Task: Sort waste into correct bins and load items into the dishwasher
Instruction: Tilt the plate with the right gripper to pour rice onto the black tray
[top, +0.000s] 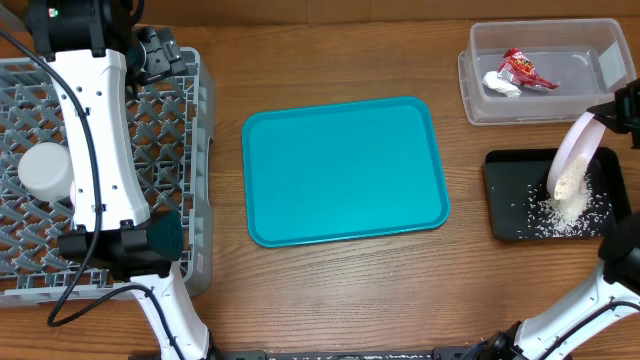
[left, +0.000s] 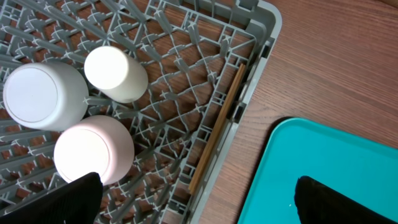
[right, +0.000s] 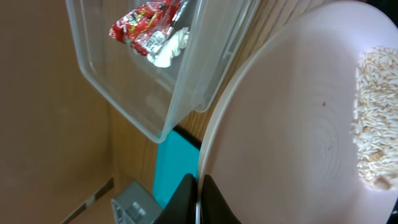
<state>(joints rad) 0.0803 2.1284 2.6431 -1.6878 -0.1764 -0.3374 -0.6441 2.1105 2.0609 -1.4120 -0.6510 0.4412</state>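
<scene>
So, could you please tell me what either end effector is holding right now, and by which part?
The right end effector pinches the plate by its rim, tilted over the black tray. The left end effector is open and holds nothing.

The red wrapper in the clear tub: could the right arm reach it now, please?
Probably not yet: the right end effector is shut on the tilted plate over the black tray. Otherwise the open-topped tub sits close by, wrapper uncovered.

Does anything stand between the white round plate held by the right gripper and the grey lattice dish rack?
Only the flat teal serving tray lies on the table between the white round plate and the grey lattice dish rack; the left arm hangs over the rack.
</scene>
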